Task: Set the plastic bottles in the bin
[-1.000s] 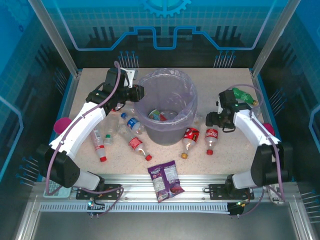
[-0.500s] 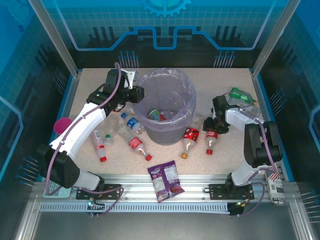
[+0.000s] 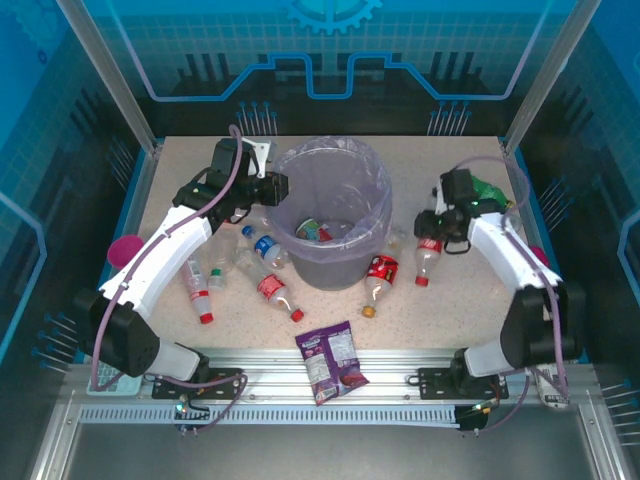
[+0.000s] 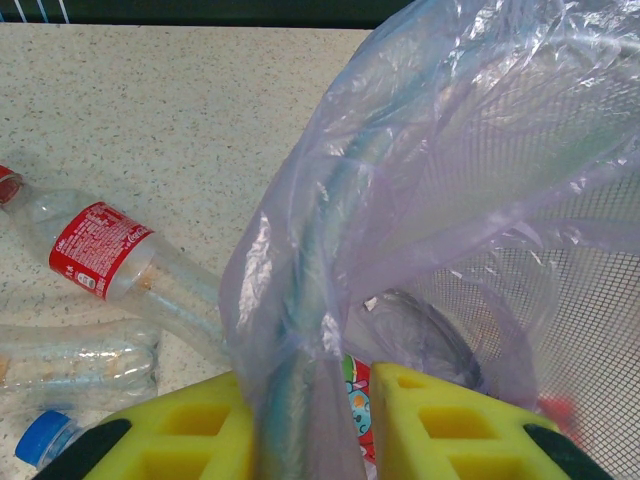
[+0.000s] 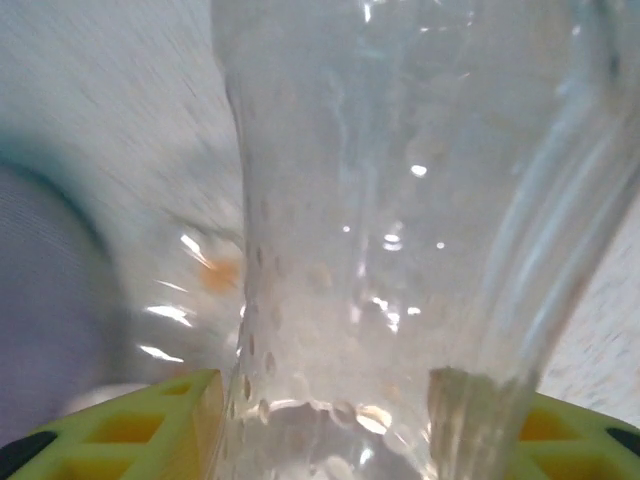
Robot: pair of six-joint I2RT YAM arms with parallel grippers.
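The bin (image 3: pixel 335 210), a grey bucket with a lavender bag, stands mid-table. My left gripper (image 3: pixel 275 187) is shut on its left rim; in the left wrist view the yellow fingers (image 4: pixel 170 430) pinch the bag-covered rim (image 4: pixel 300 300). My right gripper (image 3: pixel 432 232) is shut on a red-labelled plastic bottle (image 3: pixel 428 255) to the right of the bin; the clear body (image 5: pixel 380 250) sits between the yellow pads (image 5: pixel 150 425). More plastic bottles lie left of the bin (image 3: pixel 262 245) (image 3: pixel 272 290) (image 3: pixel 197 288). One lies at its front right (image 3: pixel 380 272). A green one (image 3: pixel 487 190) lies far right.
A purple snack packet (image 3: pixel 333 360) lies at the near table edge. Some items rest inside the bin (image 3: pixel 315 230). A red-labelled bottle (image 4: pixel 100 250) and a blue-capped one (image 4: pixel 40 437) lie close to my left gripper. Blue enclosure walls surround the table.
My right gripper dropped onto the red-labelled bottle right of the bin, closed on it and moved it a little up and back. The left arm stayed on the bin rim.
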